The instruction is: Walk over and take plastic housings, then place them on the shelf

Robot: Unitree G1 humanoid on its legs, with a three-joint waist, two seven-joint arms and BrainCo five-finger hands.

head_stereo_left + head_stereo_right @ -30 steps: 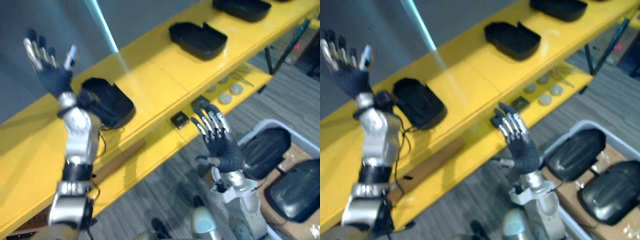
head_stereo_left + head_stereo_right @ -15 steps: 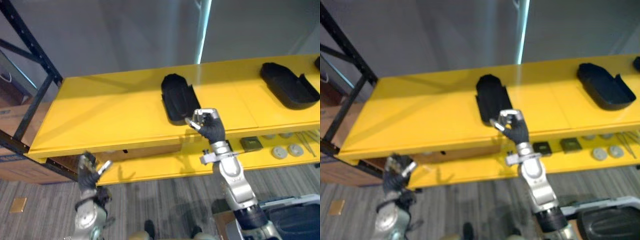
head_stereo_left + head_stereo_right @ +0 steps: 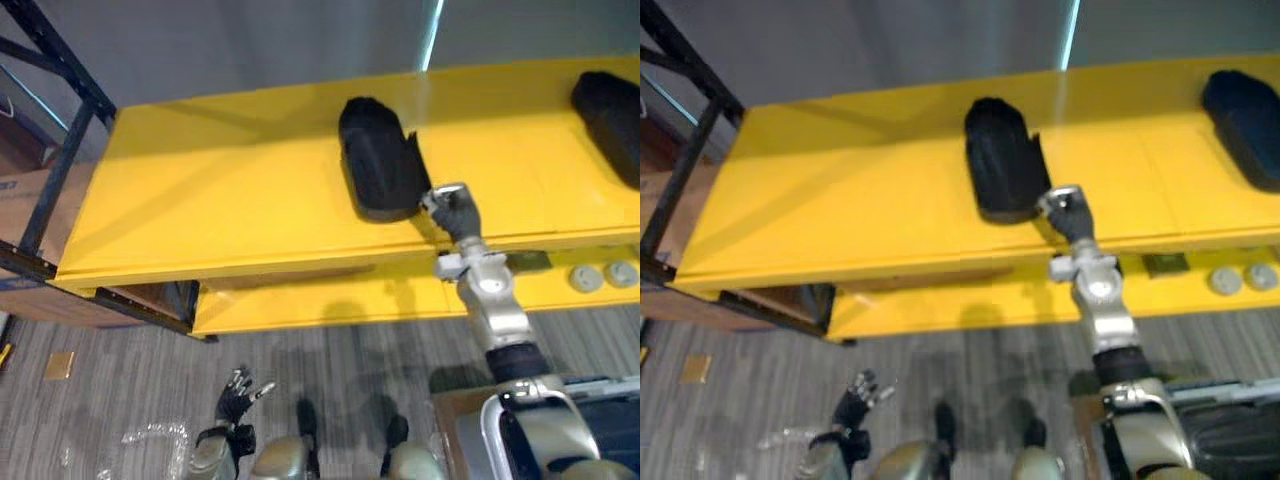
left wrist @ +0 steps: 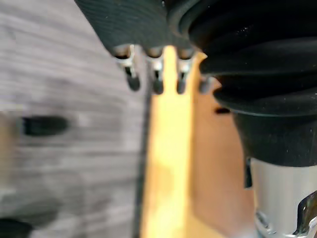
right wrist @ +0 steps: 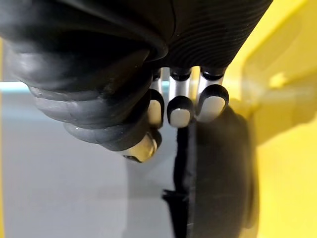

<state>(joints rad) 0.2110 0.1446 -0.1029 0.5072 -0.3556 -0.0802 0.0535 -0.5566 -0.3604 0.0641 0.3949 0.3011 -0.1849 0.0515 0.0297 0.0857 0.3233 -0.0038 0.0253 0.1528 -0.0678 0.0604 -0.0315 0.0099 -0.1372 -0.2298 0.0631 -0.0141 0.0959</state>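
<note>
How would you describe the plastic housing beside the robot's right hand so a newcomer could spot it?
Find the long yellow shelf. Near the middle of its top level lies a black plastic housing. Unlike the second housing at the far right, it has the right hand by its near corner.

Bright, even light from overhead. Pale vertical streak of glare on grey wall (image 3: 432,30), mirrored as faint sheen on yellow shelf (image 3: 230,200). Soft shadow beneath upper board. Faint shadows on floor (image 3: 120,380). Black housing (image 3: 378,160) nearly featureless.
</note>
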